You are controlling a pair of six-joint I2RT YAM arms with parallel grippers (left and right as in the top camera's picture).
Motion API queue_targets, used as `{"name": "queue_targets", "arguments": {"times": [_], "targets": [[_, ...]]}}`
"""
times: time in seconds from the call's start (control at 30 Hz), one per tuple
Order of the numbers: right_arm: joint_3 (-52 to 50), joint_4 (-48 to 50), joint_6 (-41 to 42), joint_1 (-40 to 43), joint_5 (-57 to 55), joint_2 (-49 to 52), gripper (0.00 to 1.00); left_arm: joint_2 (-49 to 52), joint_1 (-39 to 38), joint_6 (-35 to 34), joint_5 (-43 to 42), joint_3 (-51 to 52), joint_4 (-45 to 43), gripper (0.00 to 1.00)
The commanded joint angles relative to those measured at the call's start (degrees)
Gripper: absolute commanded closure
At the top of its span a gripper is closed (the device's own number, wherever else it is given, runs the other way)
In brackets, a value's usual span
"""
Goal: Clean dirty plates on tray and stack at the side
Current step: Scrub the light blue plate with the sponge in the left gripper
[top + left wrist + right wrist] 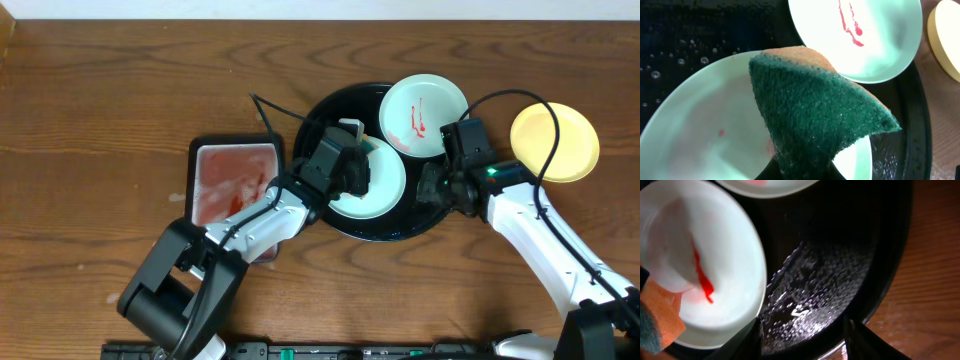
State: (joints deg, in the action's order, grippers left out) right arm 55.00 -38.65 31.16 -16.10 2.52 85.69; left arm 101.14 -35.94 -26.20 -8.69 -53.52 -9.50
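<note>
The glossy black tray [330,105] holds two mint plates. One plate [388,190] lies flat under my left gripper [350,170], which is shut on a green-and-orange sponge [815,110] held over it. Faint red spots show on this plate [705,125]. The other mint plate [425,105], streaked with red sauce, leans on the tray's back right rim. A yellow plate [555,142] sits on the table to the right. My right gripper [435,185] is at the tray's right rim. Its jaws [805,340] stand apart over the wet tray floor [840,255], one finger beside the smeared plate [725,245].
A small rectangular black-rimmed tray [235,175] with a pinkish inside sits left of the round tray, under the left arm. Cables arc above both arms. Bare wooden table lies to the far left and along the back.
</note>
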Motion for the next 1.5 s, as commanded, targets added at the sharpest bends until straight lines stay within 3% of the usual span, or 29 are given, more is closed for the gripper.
{"name": "queue_targets", "arguments": {"times": [0.0, 0.63, 0.7, 0.77, 0.83, 1.13, 1.47], "targets": [[0.4, 1.4, 0.1, 0.1, -1.4, 2.1, 0.53, 0.3, 0.1, -3.3, 0.1, -1.9, -1.2, 0.93], [0.4, 15.9, 2.5, -1.6, 6.5, 15.6, 0.64, 1.7, 0.1, -10.0, 0.1, -1.9, -1.3, 0.93], [0.4, 17.0, 2.7, -2.0, 6.8, 16.7, 0.71, 1.7, 0.0, -10.5, 0.1, -1.9, -0.9, 0.93], [0.4, 17.7, 3.6, -2.4, 6.8, 17.9, 0.9, 1.7, -0.4, -10.6, 0.1, -1.9, -0.6, 0.93], [0.4, 18.3, 4.4, -2.7, 7.0, 18.8, 0.99, 1.7, -1.1, -10.6, 0.1, -1.8, -0.1, 0.92], [0.4, 18.9, 5.1, -2.9, 8.9, 19.6, 0.99, 3.1, -2.8, -10.6, 0.3, -1.8, 3.9, 0.93], [0.4, 18.9, 5.0, -4.3, 9.6, 19.6, 0.99, 8.6, -2.5, -12.5, 0.3, -1.9, -1.3, 0.93]]}}
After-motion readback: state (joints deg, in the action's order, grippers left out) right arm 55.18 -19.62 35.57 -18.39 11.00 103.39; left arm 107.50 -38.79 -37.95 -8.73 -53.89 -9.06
